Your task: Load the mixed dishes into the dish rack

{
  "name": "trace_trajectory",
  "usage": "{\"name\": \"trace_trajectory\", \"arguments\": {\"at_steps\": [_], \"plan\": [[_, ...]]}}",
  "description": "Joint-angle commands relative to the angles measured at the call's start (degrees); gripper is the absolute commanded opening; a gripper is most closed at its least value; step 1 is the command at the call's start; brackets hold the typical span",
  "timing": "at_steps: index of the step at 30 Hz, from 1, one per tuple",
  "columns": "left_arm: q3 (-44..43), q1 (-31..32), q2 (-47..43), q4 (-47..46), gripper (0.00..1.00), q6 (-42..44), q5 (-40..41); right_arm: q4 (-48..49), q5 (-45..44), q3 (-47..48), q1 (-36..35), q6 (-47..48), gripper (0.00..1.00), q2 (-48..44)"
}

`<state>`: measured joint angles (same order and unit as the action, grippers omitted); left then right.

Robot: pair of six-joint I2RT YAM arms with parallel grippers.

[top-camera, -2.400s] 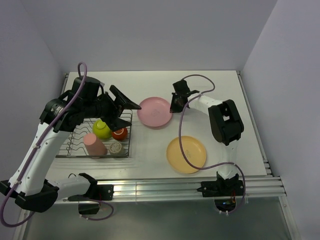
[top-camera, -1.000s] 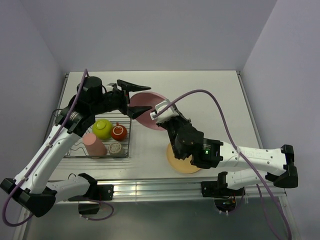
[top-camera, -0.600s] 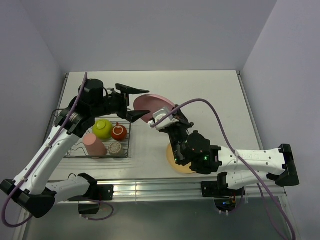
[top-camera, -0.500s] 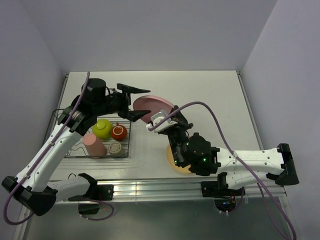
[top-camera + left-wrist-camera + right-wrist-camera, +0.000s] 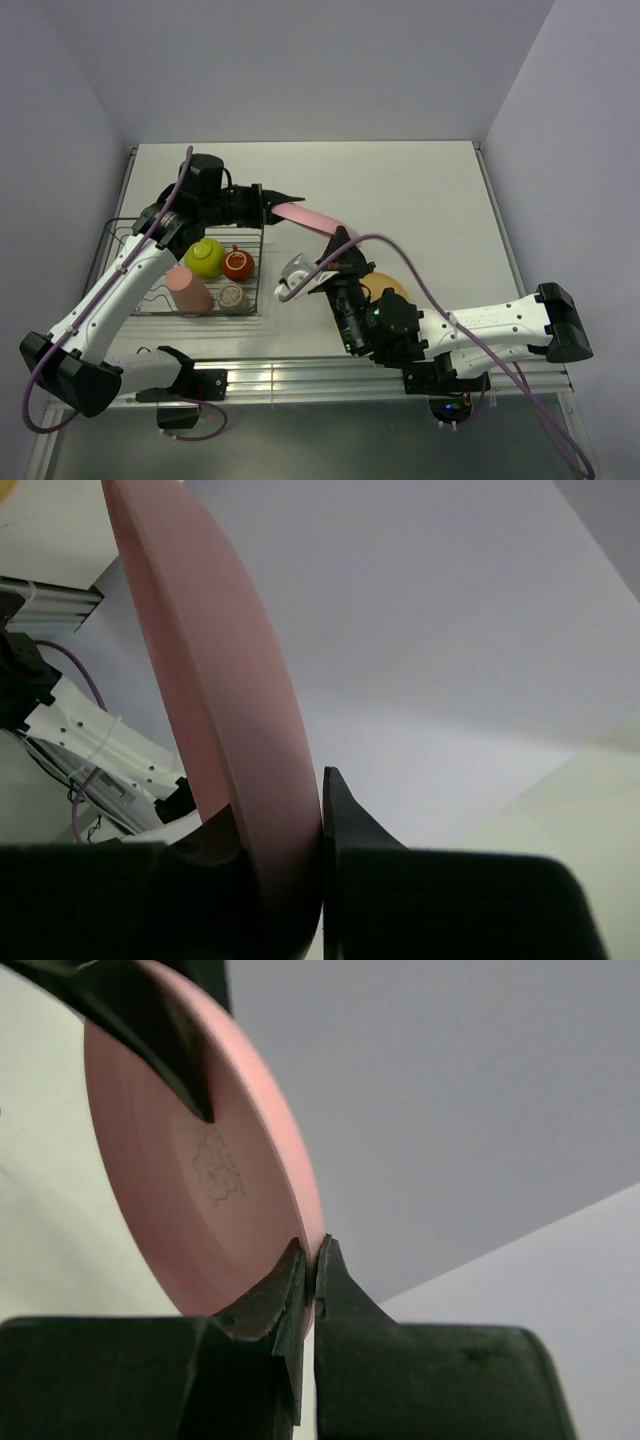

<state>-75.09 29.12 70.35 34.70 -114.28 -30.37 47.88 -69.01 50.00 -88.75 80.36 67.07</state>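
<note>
The pink plate (image 5: 310,217) hangs in the air on edge, right of the dish rack (image 5: 258,285). My left gripper (image 5: 280,197) is shut on its left rim, and my right gripper (image 5: 343,236) is shut on its right rim. In the left wrist view the pink plate (image 5: 215,680) is pinched between my left gripper (image 5: 290,810). In the right wrist view my right gripper (image 5: 308,1250) pinches the pink plate (image 5: 190,1180) at its rim. The rack holds a lime-green bowl (image 5: 205,257), a red-orange bowl (image 5: 238,264), a salmon-pink cup (image 5: 188,290) and a tiny beige cup (image 5: 231,296). The yellow-orange plate (image 5: 388,284) lies mostly hidden under my right arm.
My right arm (image 5: 450,325) stretches high above the front of the table (image 5: 430,190), its purple cable looping above it. Walls close in at the left, back and right. An aluminium rail (image 5: 300,375) runs along the near edge.
My left gripper, open around the pink plate's far rim before, has shut on it. My right gripper has stayed shut on the plate and lifted it, turning it edge-on.
</note>
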Motion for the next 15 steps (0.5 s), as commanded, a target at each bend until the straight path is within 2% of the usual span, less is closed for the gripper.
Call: {"name": "trace_trajectory", "arguments": {"at_steps": [1,4,5,6,7,8,9,10,11,12,13,15], "plan": [[3.1,-2.0,-3.5,-8.1,0.0,-7.3,-0.8,4.2,-0.5,0.6,-1.1,0.5,0.0,-0.3],[6.1,-2.5,-5.7,-10.4,0.0,-7.0,-1.4,4.1,-1.6,2.3,-0.6,-1.3,0.0,0.9],[6.6,-3.6,-6.1,-10.1,0.0,-6.3,-2.0,4.2,-2.0,2.8,-0.4,-1.7,0.06,1.4],[6.6,-4.7,-6.4,-8.8,0.0,-4.7,-2.6,4.2,-2.6,3.7,0.0,-2.2,0.24,1.8],[6.2,-6.2,-6.9,-7.1,0.0,0.1,-3.5,4.5,-4.5,5.8,0.2,-3.4,0.61,2.9],[5.5,-10.4,-7.1,-4.5,0.0,3.5,-4.7,4.9,-5.5,6.9,0.8,-4.1,0.83,3.3],[2.9,-12.9,-7.4,3.4,0.0,11.5,-4.8,5.1,-7.5,9.2,0.9,-5.5,0.99,3.5],[1.2,-19.0,-7.6,7.5,0.0,16.0,-4.6,5.2,-8.7,10.4,1.0,-6.0,1.0,3.4],[-1.5,-22.2,-7.9,11.5,0.0,19.8,-3.9,5.5,-9.9,11.5,1.0,-6.6,1.0,3.2],[-2.3,-25.2,-8.6,17.8,0.0,27.2,-4.0,5.6,-11.0,13.8,1.0,-8.0,1.0,2.8],[-3.0,-31.5,-8.8,20.7,0.0,30.8,-4.3,5.6,-13.0,14.9,1.0,-8.4,1.0,2.5],[-3.3,-36.3,-9.6,25.7,0.0,36.8,-5.5,5.0,-14.7,17.0,0.9,-9.0,1.0,1.1]]}}
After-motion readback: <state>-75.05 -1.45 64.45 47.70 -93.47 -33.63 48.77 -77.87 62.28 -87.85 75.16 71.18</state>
